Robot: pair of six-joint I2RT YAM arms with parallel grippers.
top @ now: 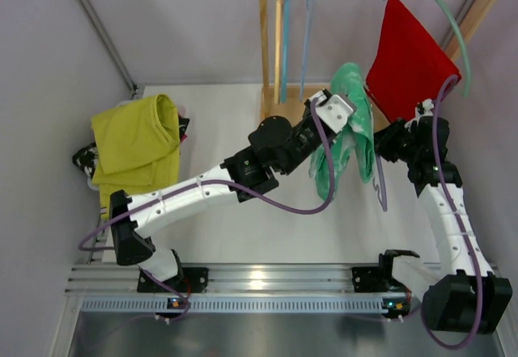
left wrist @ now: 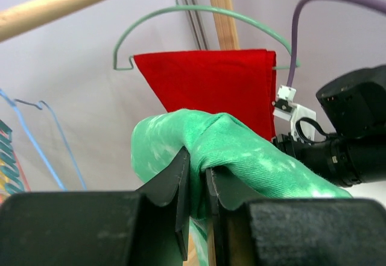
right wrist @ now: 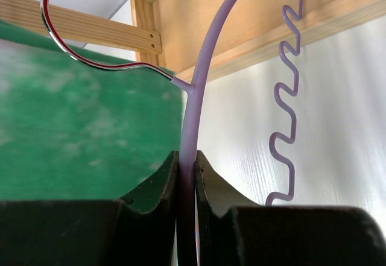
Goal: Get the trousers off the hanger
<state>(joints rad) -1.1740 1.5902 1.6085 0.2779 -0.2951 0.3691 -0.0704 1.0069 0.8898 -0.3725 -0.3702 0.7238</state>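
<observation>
The green mottled trousers (top: 350,134) hang bunched between the two arms, already off the lilac hanger (top: 380,183). My left gripper (top: 345,116) is shut on a fold of the green trousers (left wrist: 241,151), with the cloth pinched between its fingers (left wrist: 181,181). My right gripper (top: 388,141) is shut on the lilac hanger (right wrist: 202,73), just right of the green cloth (right wrist: 84,127). The red trousers (top: 409,57) hang on a pale green hanger (top: 449,21) on the rail. The mustard-yellow trousers (top: 137,142) lie at the table's left edge.
A wooden rack (top: 265,41) stands at the back, with blue hangers (top: 307,25) on its rail. In the left wrist view the right arm (left wrist: 356,139) is close behind the green cloth, below the red trousers (left wrist: 211,82). Grey walls close in on both sides.
</observation>
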